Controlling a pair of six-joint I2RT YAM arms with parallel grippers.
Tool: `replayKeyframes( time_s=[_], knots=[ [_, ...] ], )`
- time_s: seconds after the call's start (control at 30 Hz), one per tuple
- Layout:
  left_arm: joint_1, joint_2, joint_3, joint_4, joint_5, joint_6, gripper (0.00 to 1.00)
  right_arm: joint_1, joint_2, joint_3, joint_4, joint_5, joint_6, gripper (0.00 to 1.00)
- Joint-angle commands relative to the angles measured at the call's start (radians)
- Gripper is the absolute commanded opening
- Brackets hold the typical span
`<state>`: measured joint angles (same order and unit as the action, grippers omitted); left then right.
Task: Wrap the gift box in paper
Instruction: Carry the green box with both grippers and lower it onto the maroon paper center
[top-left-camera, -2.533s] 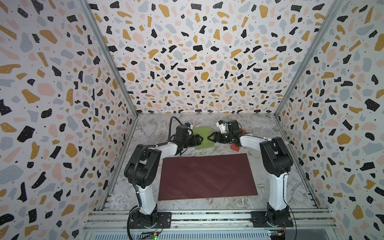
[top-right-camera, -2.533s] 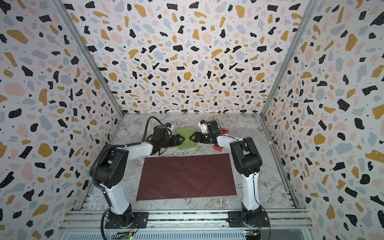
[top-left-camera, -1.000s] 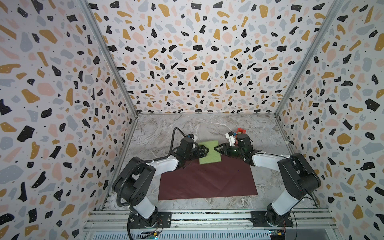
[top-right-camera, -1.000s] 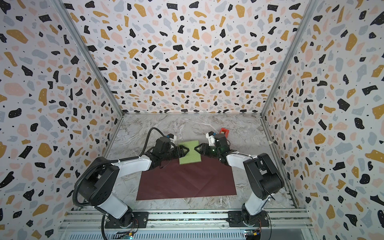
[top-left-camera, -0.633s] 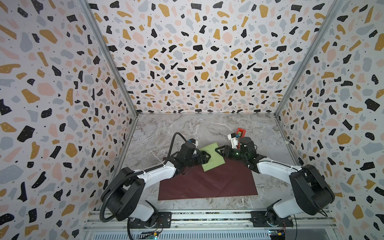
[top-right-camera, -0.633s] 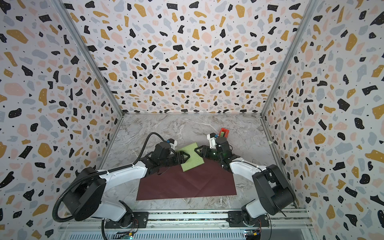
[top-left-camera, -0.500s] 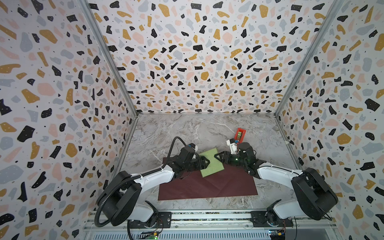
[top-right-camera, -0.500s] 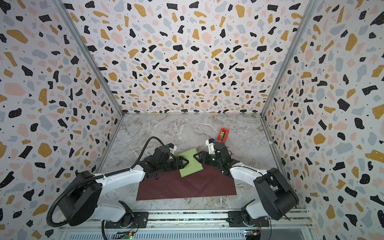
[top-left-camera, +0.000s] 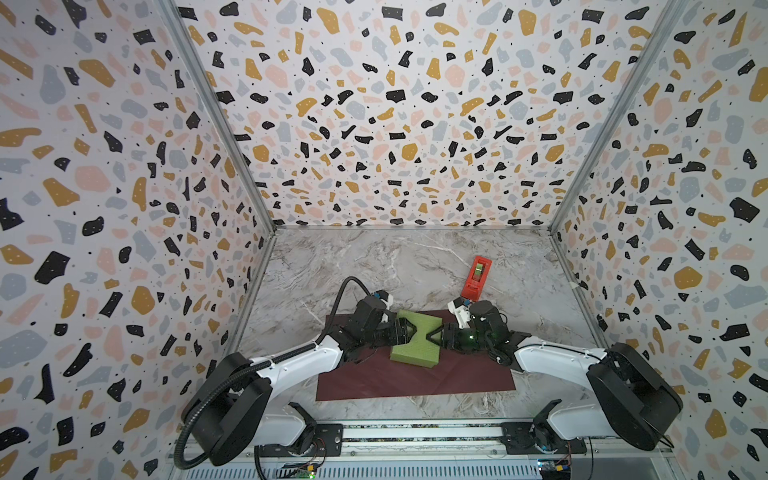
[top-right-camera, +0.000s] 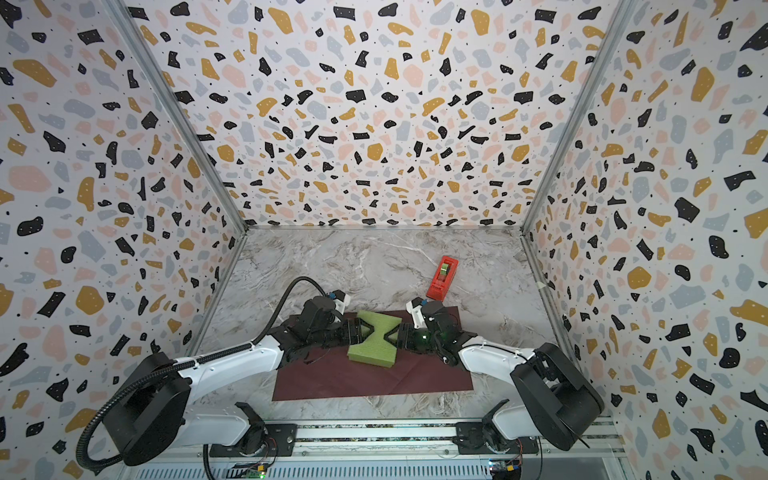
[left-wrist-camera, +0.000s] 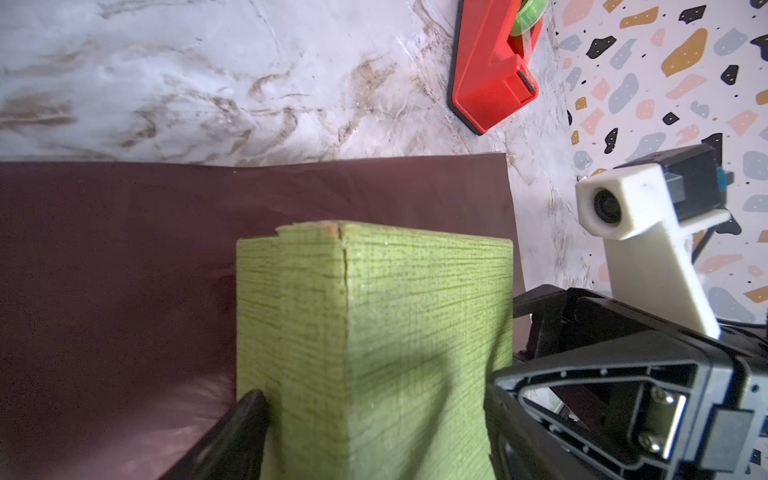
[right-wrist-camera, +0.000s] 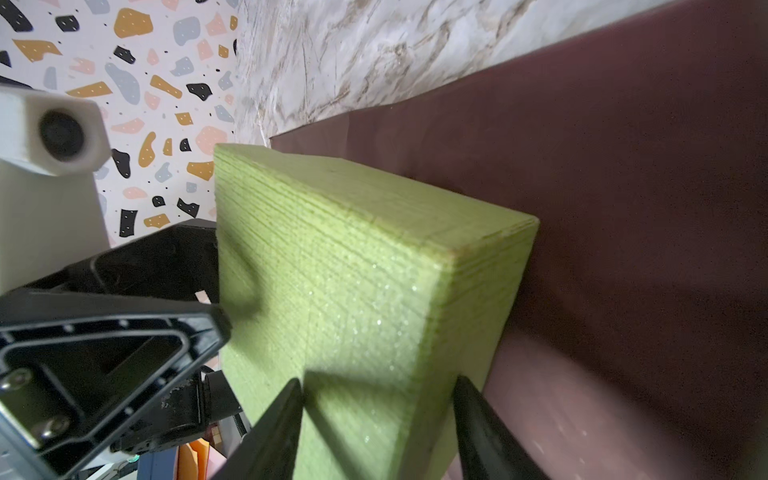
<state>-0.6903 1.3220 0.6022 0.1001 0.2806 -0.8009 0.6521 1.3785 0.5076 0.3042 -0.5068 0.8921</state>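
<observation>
Left gripper (top-left-camera: 409, 332) and right gripper (top-left-camera: 434, 332) jaws squeeze the gift box's (top-left-camera: 413, 353) flat faces over the paper (top-left-camera: 415, 382); we think it light, stiff.

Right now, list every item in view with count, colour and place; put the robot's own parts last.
gift box: one, olive green, over the paper's far half, between both grippers.
paper: one sheet, dark maroon, flat on the table.
tape dispenser: one, red-orange, on the table beyond the paper's far right corner.
table: one, grey-white marble.
walls: three, terrazzo-patterned, around the table.
left gripper: one, black, jaws clamping the box's left side.
right gripper: one, black, jaws clamping its right side.
</observation>
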Motion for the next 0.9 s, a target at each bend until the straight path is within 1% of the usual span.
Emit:
replayKeyframes(
  time_s=[0.0, 0.1, 0.17, 0.23, 0.37, 0.47, 0.53, 0.67, 0.87],
  knots=[
    [-0.028, -0.017, -0.024, 0.136, 0.105, -0.019, 0.81, 0.0, -0.012, 0.037, 0.016, -0.073, -0.057, 0.61],
    [-0.028, -0.013, -0.038, 0.144, 0.11, -0.032, 0.81, -0.027, -0.01, 0.039, -0.011, -0.076, -0.094, 0.63],
    [-0.028, -0.014, -0.043, 0.144, 0.107, -0.032, 0.82, -0.039, -0.013, 0.04, -0.032, -0.085, -0.12, 0.67],
    [-0.028, -0.021, -0.045, 0.141, 0.079, -0.018, 0.84, -0.041, -0.017, 0.039, -0.053, -0.085, -0.143, 0.7],
    [-0.019, -0.039, -0.044, 0.081, -0.006, 0.019, 0.87, -0.042, -0.022, 0.016, -0.072, -0.096, -0.17, 0.76],
    [-0.008, -0.069, -0.061, 0.07, -0.034, 0.021, 0.9, -0.042, -0.029, -0.002, -0.069, -0.09, -0.172, 0.79],
    [-0.002, -0.089, -0.075, 0.071, -0.04, 0.017, 0.91, -0.038, -0.024, -0.009, -0.052, -0.099, -0.16, 0.8],
    [0.009, -0.101, -0.101, 0.067, -0.029, 0.017, 0.91, -0.012, -0.01, 0.001, -0.021, -0.105, -0.138, 0.8],
    [0.035, -0.116, -0.113, 0.062, 0.005, 0.025, 0.89, 0.01, 0.016, 0.019, 0.01, -0.104, -0.114, 0.79]
  ],
)
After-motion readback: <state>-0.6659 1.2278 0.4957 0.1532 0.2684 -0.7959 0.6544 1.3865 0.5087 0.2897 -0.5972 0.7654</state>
